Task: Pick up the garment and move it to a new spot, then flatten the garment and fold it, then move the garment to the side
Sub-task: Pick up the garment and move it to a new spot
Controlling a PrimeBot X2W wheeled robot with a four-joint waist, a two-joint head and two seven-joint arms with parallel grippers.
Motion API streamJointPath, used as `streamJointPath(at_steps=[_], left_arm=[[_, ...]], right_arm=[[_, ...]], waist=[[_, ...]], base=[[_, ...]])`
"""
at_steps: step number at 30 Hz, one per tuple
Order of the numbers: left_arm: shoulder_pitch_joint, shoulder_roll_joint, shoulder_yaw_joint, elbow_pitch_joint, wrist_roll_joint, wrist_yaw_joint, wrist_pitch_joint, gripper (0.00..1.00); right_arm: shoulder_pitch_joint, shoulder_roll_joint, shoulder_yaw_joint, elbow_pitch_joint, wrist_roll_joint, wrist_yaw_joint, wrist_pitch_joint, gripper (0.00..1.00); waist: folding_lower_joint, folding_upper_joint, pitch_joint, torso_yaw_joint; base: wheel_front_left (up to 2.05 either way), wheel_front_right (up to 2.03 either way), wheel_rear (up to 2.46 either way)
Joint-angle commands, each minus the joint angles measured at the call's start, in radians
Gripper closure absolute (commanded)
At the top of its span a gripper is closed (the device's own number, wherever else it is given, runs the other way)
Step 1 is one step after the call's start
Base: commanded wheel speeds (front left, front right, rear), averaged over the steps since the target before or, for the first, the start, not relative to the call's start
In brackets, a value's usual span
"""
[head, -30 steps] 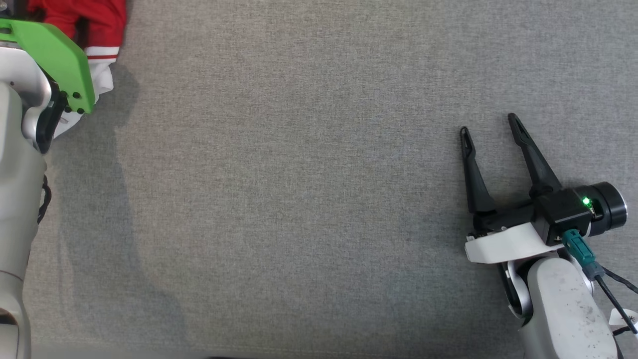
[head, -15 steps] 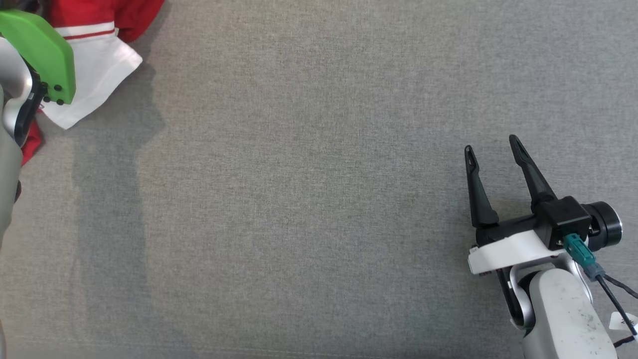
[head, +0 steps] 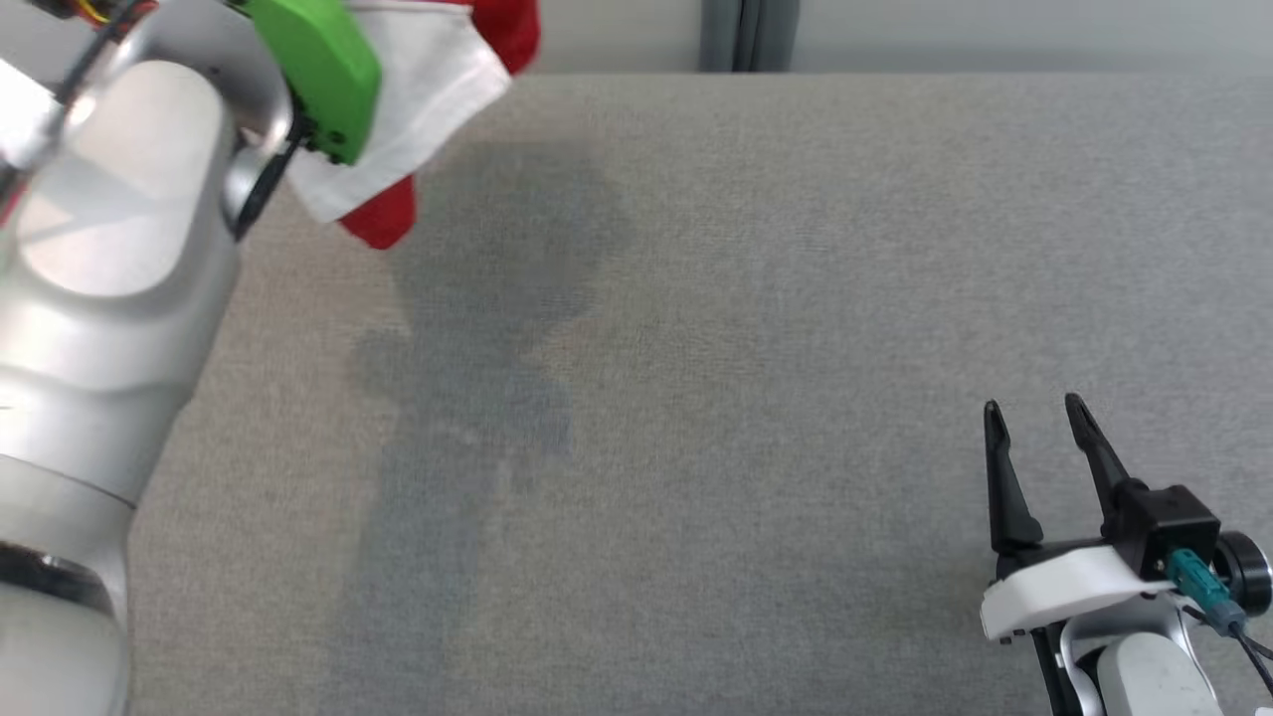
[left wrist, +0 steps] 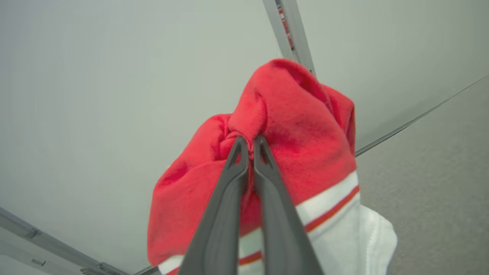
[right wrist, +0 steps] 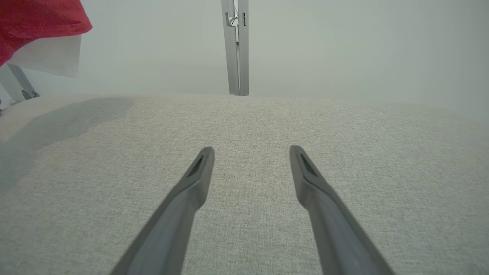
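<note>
The garment [left wrist: 301, 137] is red with a white band and thin red stripes. It hangs bunched in the air from my left gripper [left wrist: 249, 142], whose fingers are shut on a pinch of the red cloth. In the head view the garment [head: 428, 80] dangles at the top left, partly behind the green cover of my left wrist, casting a shadow on the grey table [head: 696, 348]. A corner of the garment [right wrist: 42, 34] shows at the upper left of the right wrist view. My right gripper [head: 1034, 418] rests low at the lower right, open and empty, fingers [right wrist: 198, 172] spread over the table.
The grey fabric table [right wrist: 244, 130] ends at a far edge against a pale wall. A grey vertical post [right wrist: 236, 46] stands behind that edge near the middle. My left forearm [head: 99, 298] fills the left side of the head view.
The left gripper closed on the garment and raised it off the table. The head camera tilted up, so the table's far edge and wall came into view. The right gripper stays open.
</note>
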Motion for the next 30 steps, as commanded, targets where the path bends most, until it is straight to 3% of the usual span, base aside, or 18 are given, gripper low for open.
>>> streamJointPath(at_steps=[1,7,13,19,25,26,27,28,29,30], left_arm=[[-0.005,-0.023,-0.014,-0.019,-0.021,0.003,-0.006,1.0],[0.03,-0.144,-0.043,-0.082,-0.115,0.003,-0.056,1.0],[0.205,-0.256,-0.046,-0.062,-0.202,0.022,-0.163,1.0],[0.432,-0.276,-0.106,0.049,-0.232,0.078,-0.216,1.0],[0.539,-0.277,-0.138,0.142,-0.242,0.112,-0.227,0.99],[0.549,-0.277,-0.135,0.145,-0.249,0.116,-0.228,0.91],[0.558,-0.277,-0.136,0.146,-0.251,0.12,-0.226,0.69],[0.562,-0.277,-0.138,0.14,-0.252,0.122,-0.226,0.31],[0.57,-0.277,-0.134,0.131,-0.26,0.123,-0.226,0.0],[0.579,-0.277,-0.132,0.124,-0.264,0.121,-0.226,0.0]], right_arm=[[0.02,-0.003,-0.006,0.004,0.007,-0.002,0.0,0.0],[0.042,-0.003,-0.02,0.006,0.028,-0.002,0.0,0.0],[0.038,-0.003,-0.022,0.019,0.035,-0.002,0.0,0.0],[0.008,-0.003,-0.001,0.026,0.04,-0.002,0.0,0.0],[0.007,-0.003,-0.001,0.031,0.037,-0.002,0.0,0.0],[0.01,-0.003,0.0,0.032,0.036,-0.002,0.0,0.0],[0.016,-0.003,0.002,0.035,0.035,-0.002,0.0,0.0],[0.019,-0.003,0.003,0.038,0.033,-0.002,0.0,0.0],[0.021,-0.003,0.004,0.041,0.031,-0.002,0.0,0.0],[0.022,-0.003,0.006,0.044,0.031,-0.002,0.0,0.0]], waist=[[0.0,-0.0001,-0.118,-0.077],[0.0,-0.0001,-0.133,-0.142],[0.0,-0.0001,-0.096,-0.178],[0.0,-0.0001,-0.065,-0.204],[0.0,-0.0001,-0.052,-0.2],[0.0,-0.0001,-0.054,-0.197],[0.0,-0.0001,-0.057,-0.193],[0.0,-0.0001,-0.061,-0.19],[0.0,-0.0001,-0.068,-0.185],[0.0,-0.0001,-0.076,-0.181]], base=[[0.0,0.0,0.0],[0.0,0.0,0.0],[0.0,0.0,0.0],[0.0,0.0,0.0],[0.0,0.0,0.0],[0.0,0.0,0.0],[0.0,0.0,0.0],[0.0,0.0,0.0],[0.0,0.0,0.0],[0.0,0.0,0.0]])
